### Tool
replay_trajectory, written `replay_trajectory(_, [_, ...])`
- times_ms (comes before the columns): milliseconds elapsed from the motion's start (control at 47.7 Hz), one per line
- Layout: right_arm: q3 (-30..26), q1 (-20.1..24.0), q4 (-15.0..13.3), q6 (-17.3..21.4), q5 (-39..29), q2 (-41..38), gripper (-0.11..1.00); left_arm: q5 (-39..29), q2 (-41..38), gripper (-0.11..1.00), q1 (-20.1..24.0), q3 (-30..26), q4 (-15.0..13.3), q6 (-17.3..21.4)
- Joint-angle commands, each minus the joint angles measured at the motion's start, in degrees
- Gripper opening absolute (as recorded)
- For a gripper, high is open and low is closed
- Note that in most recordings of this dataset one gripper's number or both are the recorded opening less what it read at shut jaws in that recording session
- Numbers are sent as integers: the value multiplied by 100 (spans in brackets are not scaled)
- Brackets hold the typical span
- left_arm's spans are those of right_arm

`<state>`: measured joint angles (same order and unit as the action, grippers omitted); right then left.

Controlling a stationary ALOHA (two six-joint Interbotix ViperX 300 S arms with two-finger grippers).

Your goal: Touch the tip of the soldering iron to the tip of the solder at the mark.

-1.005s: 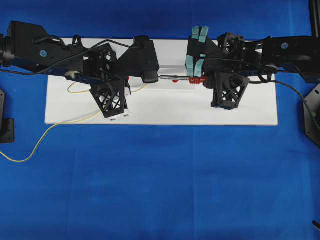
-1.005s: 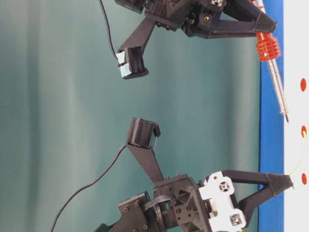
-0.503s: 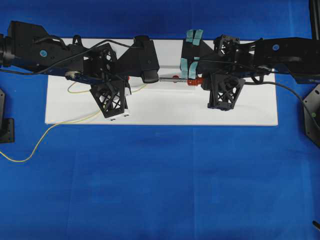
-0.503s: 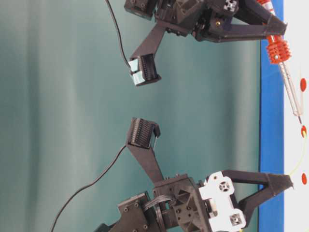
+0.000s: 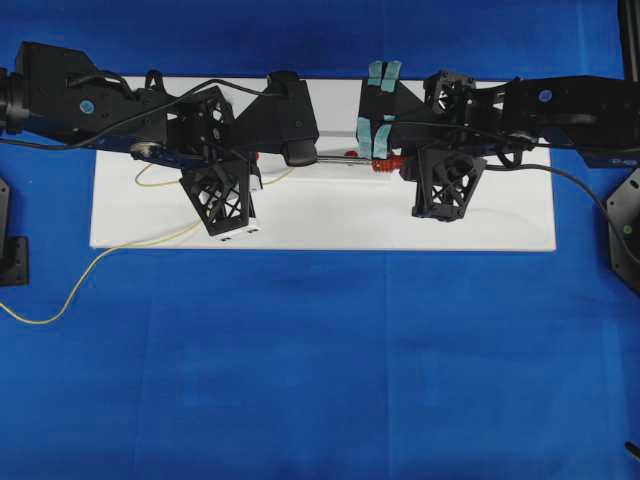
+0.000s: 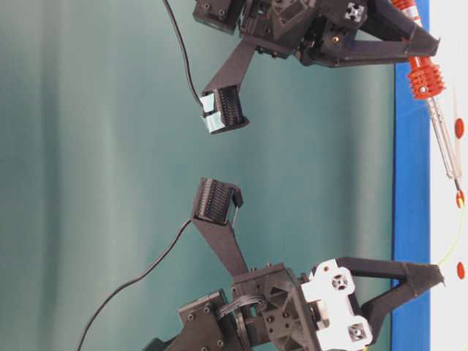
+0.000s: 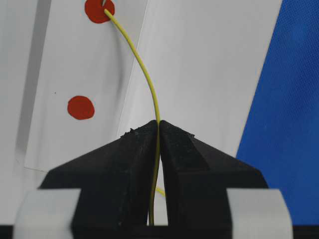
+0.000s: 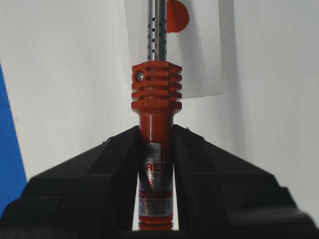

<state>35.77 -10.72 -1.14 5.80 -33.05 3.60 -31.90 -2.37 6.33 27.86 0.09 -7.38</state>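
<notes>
On the white board (image 5: 320,225) that lies across the blue cloth (image 5: 320,380), the two arms meet near the middle, the left arm reaching in from the left and the right arm from the right. The right gripper (image 8: 156,149) is clamped on the red handle of the soldering iron (image 8: 155,114), whose long axis runs leftward along the board, silver shaft leading. The left gripper (image 7: 158,127) is pinched tight on the solder (image 7: 149,84), which runs out from between its fingers in a gentle curve toward the right.

In the left wrist view the wire's free end lies on a red mark (image 7: 98,10), with a second red mark (image 7: 80,107) nearer the gripper left bare. In the table-level view the iron's dark tip sits at that same middle mark (image 6: 459,198), right by the solder's end; whether the two tips are touching or a hair apart cannot be told.

Both tools lie roughly on one line, tip facing tip, so any remaining closing would likely fall to the right arm, sliding the iron along its own axis.
</notes>
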Motion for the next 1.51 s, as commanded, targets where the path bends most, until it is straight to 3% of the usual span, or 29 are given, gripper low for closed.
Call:
replay_trajectory(0, [-141, 0, -9, -9, 53, 62, 6, 18, 62, 2, 9, -79, 9, 0])
replay_trajectory(1487, [-141, 9, -9, -9, 97, -18, 6, 18, 62, 2, 9, -79, 18, 9])
